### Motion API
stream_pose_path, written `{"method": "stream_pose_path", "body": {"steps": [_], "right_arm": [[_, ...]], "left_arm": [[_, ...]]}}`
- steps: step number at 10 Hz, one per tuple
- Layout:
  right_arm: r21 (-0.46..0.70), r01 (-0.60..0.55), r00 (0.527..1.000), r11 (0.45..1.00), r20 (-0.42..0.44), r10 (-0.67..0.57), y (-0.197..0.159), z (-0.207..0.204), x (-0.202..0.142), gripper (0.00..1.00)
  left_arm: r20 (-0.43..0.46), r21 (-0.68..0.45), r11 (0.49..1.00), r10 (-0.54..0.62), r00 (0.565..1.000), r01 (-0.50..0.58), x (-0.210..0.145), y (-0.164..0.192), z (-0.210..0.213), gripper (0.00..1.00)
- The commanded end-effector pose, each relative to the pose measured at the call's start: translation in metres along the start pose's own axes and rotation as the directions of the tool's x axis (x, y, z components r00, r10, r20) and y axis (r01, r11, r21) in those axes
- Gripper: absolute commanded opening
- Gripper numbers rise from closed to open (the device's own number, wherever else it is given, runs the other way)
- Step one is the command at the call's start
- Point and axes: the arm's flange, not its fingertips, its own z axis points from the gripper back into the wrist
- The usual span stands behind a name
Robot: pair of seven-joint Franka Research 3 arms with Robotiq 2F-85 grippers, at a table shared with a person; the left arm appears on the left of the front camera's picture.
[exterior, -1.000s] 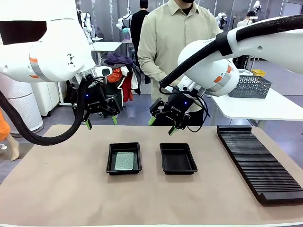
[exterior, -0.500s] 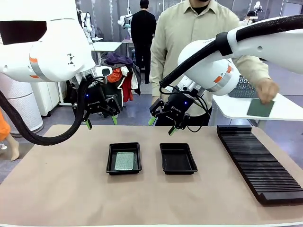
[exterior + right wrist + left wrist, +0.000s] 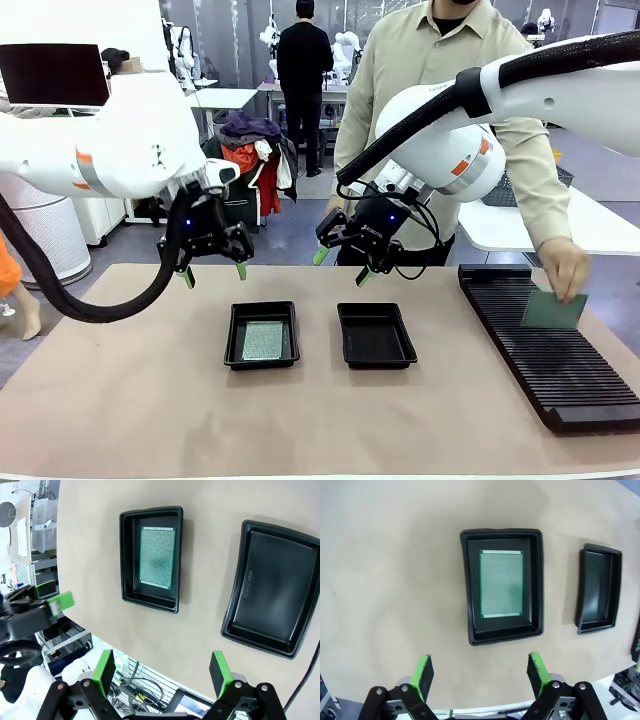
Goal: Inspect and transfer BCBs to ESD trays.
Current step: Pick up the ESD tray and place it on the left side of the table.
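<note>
L tool (image 3: pixel 214 274) & R tool (image 3: pixel 340 267) both wide, empty; BCB (image 3: pixel 265 340) in L tray (image 3: pixel 231 340); person's hand (image 3: pixel 563 268) holds 2nd BCB (image 3: pixel 553 310) at rack (image 3: pixel 560 365).

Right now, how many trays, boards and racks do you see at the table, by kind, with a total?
ESD trays: 2, left tray and right tray
BCBs: 2, tray board in the left tray, held board in the person's hand
Slotted rack: 1
Total: 5
</note>
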Motion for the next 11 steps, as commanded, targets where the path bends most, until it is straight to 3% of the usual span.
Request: {"method": "stream_pose_path", "body": {"steps": [1,5,11], "right_arm": [[-0.020,0.018,1.000,1.000,0.004,-0.018,0.003,0.000,0.002,1.00],[-0.020,0.018,1.000,1.000,0.004,-0.018,0.003,0.000,0.002,1.00],[-0.020,0.018,1.000,1.000,0.004,-0.018,0.003,0.000,0.002,1.00]], "left_arm": [[0.031,0.049,0.999,0.015,0.999,-0.017,-0.002,-0.005,-0.026,1.00],[0.057,0.110,0.994,0.017,0.998,-0.023,0.012,-0.010,-0.068,1.00],[0.024,0.113,0.992,0.053,0.998,-0.055,0.027,-0.014,-0.127,1.00]]}}
